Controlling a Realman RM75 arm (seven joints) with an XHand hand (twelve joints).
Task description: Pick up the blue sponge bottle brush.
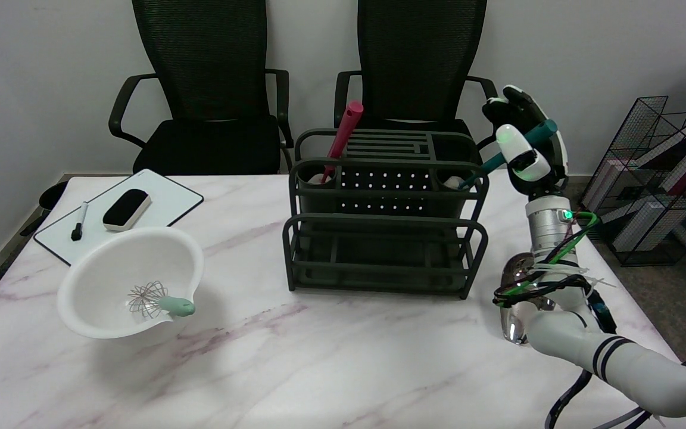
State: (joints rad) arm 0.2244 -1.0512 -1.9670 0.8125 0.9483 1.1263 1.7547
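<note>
Step in hand, as I read it: closing the grasp on the blue sponge bottle brush (501, 156), right of centre in the frame. Its teal handle leans up and right out of the right-hand cup of the dark dish rack (386, 208); the sponge head sits down in that cup, pale top just visible. The right hand (524, 146) is raised at the upper end of the handle, with the handle tip poking out past the fingers (515, 146). The fingers are still open around the handle, not yet clamped on it. Next move, my call: get a firm grip, then pull along the handle's own line, up and to the right, so the head clears the cup rim without dragging the rack. Risk: a loose hold lets the handle slip. Containers: the rack's left cup holds a red-handled brush (339, 140), leaning the same way. The white mixing bowl (131, 283) at lower left holds a small whisk (158, 301) with a pale green handle. The whiteboard (119, 211) at upper left carries an eraser (127, 208) and a marker (80, 220). A metal scoop (518, 304) lies on the table, partly behind the right forearm.
</note>
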